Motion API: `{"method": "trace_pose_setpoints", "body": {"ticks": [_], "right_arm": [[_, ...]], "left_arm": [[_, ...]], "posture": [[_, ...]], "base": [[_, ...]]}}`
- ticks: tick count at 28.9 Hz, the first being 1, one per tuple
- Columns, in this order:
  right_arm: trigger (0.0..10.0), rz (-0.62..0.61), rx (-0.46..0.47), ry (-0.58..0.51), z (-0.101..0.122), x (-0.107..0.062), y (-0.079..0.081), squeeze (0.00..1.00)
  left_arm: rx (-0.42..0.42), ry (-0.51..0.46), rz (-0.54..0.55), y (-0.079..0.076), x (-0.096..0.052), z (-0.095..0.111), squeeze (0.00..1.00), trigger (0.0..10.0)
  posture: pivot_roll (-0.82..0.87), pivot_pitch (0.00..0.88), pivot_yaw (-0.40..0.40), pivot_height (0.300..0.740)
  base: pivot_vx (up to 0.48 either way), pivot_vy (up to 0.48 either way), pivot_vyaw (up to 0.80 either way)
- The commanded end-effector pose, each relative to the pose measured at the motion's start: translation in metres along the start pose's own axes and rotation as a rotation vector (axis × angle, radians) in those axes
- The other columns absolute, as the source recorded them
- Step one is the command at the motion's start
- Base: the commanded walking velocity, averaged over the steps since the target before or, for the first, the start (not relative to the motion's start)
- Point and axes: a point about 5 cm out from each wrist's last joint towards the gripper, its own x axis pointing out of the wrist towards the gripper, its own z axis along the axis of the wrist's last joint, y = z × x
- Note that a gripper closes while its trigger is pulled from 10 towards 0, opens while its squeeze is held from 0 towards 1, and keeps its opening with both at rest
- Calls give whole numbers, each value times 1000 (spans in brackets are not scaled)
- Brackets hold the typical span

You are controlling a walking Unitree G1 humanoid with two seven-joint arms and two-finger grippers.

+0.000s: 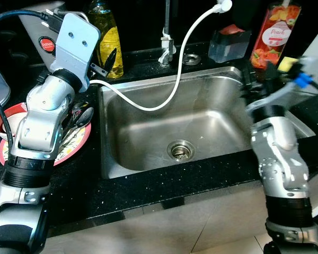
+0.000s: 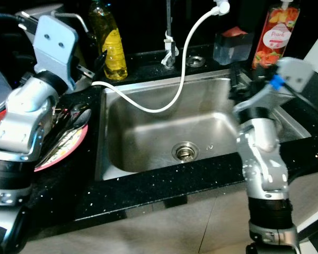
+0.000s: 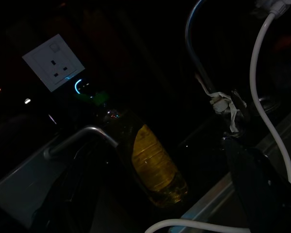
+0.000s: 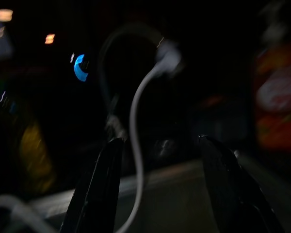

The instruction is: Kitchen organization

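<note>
A yellow dish-soap bottle (image 1: 107, 39) stands on the black counter behind the sink's left corner. My left gripper (image 1: 103, 63) is open just in front of it, and the bottle (image 3: 155, 170) lies ahead between the two fingers without touching them. A red-and-white plate (image 1: 0, 127) with dark spoons (image 1: 82, 117) sits under my left forearm. My right gripper (image 1: 259, 74) hovers open over the sink's right rim, with nothing between its fingers (image 4: 102, 184). It points toward the tap and the white hose (image 4: 136, 126).
A steel sink (image 1: 148, 169) with a drain (image 1: 180, 149) lies in the middle. A white hose (image 1: 169, 95) loops into it from beside the tap (image 1: 166, 39). A peach-labelled bottle (image 1: 274, 34) and a clear container (image 1: 229, 45) stand at the back right. A wall socket (image 3: 53, 62) is behind.
</note>
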Motion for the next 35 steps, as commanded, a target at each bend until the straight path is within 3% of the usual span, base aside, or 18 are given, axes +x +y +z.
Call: {"method": "trace_pose_setpoints", "body": {"ticks": [1,6,8,9,13,18,23,28,35], "right_arm": [[10000,19,-3,106,-18,-3,11,0],[10000,83,-32,195,-35,-4,31,0],[10000,99,-47,217,-42,-1,40,0],[10000,104,-32,242,-47,3,49,0],[10000,116,14,251,-46,11,62,0],[10000,125,16,246,-44,16,66,0],[10000,118,14,245,-44,18,67,0],[10000,99,20,252,-47,15,66,0],[10000,82,19,250,-47,12,63,0]], "left_arm": [[35,31,15,2,-4,-5,0,10000],[68,89,48,10,-9,-10,0,10000],[76,159,64,14,-13,-20,0,10000],[87,215,59,13,-18,-29,0,10000],[118,267,31,13,-28,-34,0,10000],[143,287,-28,8,-32,-36,0,10000],[243,199,-133,-3,-31,-17,0,10000],[261,253,-203,-4,-34,-23,0,10000],[328,369,-115,11,-27,-46,0,10000]], "posture": [[5,0,38,740],[32,0,18,740],[41,0,10,740],[60,0,-15,740],[81,0,-32,740],[106,0,-44,740],[117,0,-32,740],[109,0,-13,740],[89,0,9,740]], "base": [[0,0,0],[0,0,0],[0,0,0],[0,0,0],[0,0,0],[0,0,0],[0,0,0],[0,0,0],[0,0,0]]}}
